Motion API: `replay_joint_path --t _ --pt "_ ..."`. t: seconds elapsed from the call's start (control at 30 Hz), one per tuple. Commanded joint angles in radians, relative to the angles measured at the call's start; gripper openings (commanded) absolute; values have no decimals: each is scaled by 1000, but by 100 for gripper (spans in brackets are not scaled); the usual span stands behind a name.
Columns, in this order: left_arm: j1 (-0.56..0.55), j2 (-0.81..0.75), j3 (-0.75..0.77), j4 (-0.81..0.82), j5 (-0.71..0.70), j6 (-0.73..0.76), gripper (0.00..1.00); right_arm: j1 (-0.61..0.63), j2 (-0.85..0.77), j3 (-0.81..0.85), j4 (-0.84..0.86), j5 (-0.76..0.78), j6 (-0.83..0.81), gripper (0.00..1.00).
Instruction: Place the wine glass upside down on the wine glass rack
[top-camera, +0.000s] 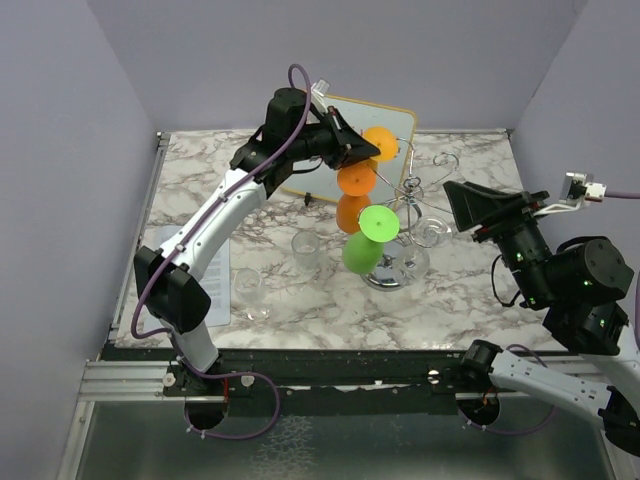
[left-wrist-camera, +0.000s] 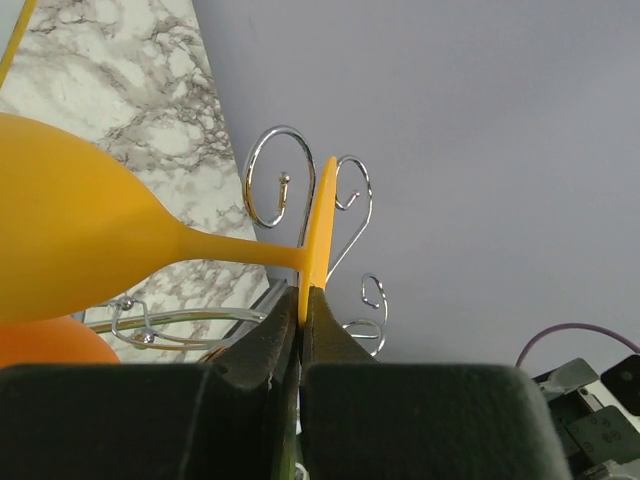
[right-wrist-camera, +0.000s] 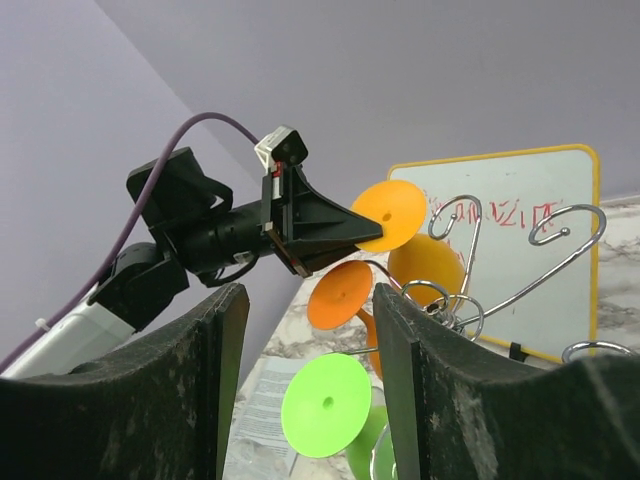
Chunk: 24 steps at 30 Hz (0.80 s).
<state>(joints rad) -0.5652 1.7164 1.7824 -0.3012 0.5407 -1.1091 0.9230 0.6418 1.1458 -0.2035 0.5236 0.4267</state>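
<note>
While the left gripper (left-wrist-camera: 303, 300) pinches the foot of the orange wine glass (left-wrist-camera: 90, 240) | glass at the wine glass rack's (left-wrist-camera: 268, 180) top scrolls, apparently not seated (foot between two curls) | right gripper (right-wrist-camera: 310, 300) spread, empty, beside rack | remaining: hang, release.

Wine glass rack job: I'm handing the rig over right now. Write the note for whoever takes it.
Left gripper: shut on the foot of an orange wine glass, held foot-up at the scroll arms of the wine glass rack; not released.
Right gripper: open, empty, to the right of the rack.
Done: a second orange glass and a green glass appear to hang upside down on the rack.
Left: seat the held glass, release. Two clear glasses stand on the table.
</note>
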Motion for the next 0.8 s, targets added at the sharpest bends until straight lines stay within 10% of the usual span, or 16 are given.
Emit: replay_joint_path --t 0.0,0.77 --pt "-7 -5 40 32 37 -26 0 5 6 -2 11 46 65 57" --pt "-68 45 10 212 87 -141 0 4 -12 -31 -14 92 180 55"
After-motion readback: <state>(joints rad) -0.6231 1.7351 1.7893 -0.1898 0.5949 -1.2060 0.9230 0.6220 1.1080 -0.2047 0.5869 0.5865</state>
